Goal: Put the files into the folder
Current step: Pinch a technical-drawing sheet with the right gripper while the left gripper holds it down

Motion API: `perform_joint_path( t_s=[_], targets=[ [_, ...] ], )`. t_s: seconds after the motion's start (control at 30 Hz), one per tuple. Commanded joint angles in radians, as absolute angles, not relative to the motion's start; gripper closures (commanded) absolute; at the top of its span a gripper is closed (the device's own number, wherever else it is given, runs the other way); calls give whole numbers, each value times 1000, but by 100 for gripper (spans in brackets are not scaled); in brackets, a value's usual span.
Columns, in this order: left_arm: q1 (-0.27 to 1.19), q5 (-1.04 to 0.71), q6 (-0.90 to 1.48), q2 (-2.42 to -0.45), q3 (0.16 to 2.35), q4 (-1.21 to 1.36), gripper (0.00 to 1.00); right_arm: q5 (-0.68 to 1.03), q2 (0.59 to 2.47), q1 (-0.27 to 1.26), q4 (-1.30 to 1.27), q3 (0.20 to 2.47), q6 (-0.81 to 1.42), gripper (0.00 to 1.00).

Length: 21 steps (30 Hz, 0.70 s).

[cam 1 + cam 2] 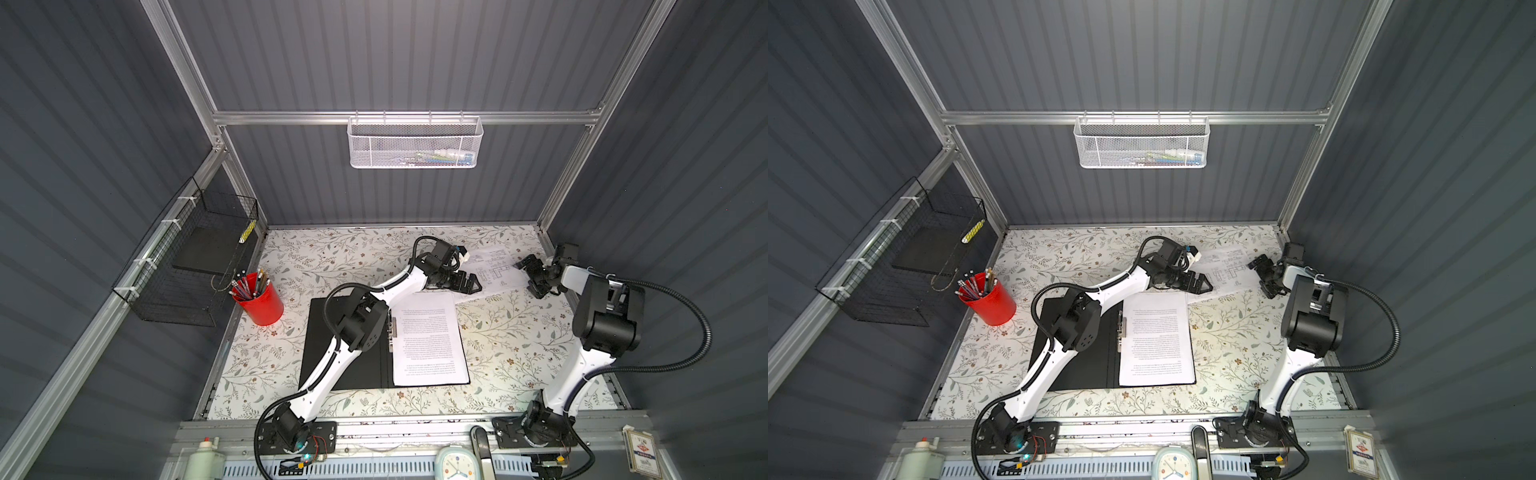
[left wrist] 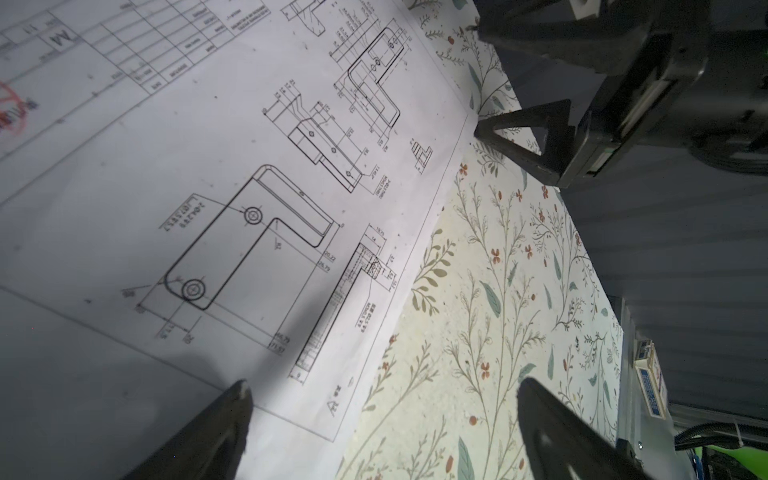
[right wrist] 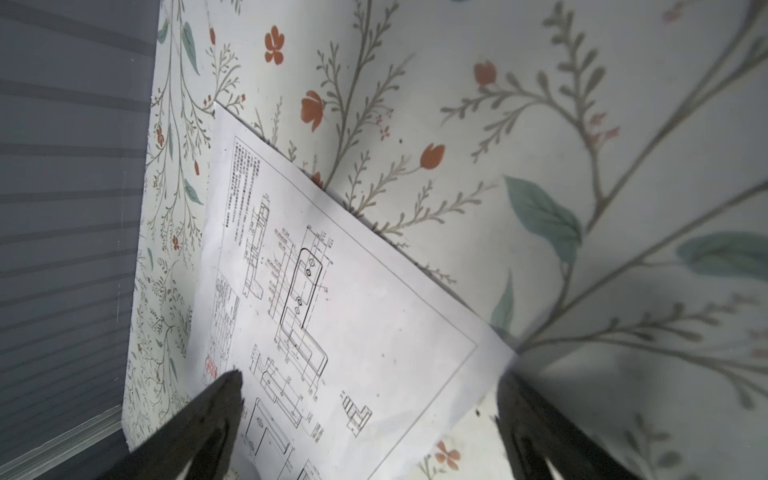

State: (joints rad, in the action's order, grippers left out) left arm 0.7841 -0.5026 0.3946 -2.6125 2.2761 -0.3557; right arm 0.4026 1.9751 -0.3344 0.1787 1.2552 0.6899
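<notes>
We see both arms reaching toward 1 o'clock, the left end effector (image 1: pixel 471 286) and right end effector (image 1: pixel 528 276) spread wide, gripping nothing, flanking the drawing (image 1: pixel 492 270). One page (image 1: pixel 428 340) lies in the open folder (image 1: pixel 332 374) at centre.

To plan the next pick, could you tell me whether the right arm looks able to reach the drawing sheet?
Probably yes: the right hand hangs open at the edge of the drawing sheet, with nothing between them; the left hand is at the opposite edge.
</notes>
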Motion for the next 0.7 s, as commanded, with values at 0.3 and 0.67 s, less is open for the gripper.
perform_joint_path(
  t_s=[0.3, 0.67],
  targets=[
    [786, -563, 425, -2686, 2346, -461, 0, 562, 2044, -330, 147, 1244, 753, 6],
    [785, -583, 424, -2696, 2358, -465, 0, 646, 2029, -263, 56, 1163, 804, 8]
  ],
)
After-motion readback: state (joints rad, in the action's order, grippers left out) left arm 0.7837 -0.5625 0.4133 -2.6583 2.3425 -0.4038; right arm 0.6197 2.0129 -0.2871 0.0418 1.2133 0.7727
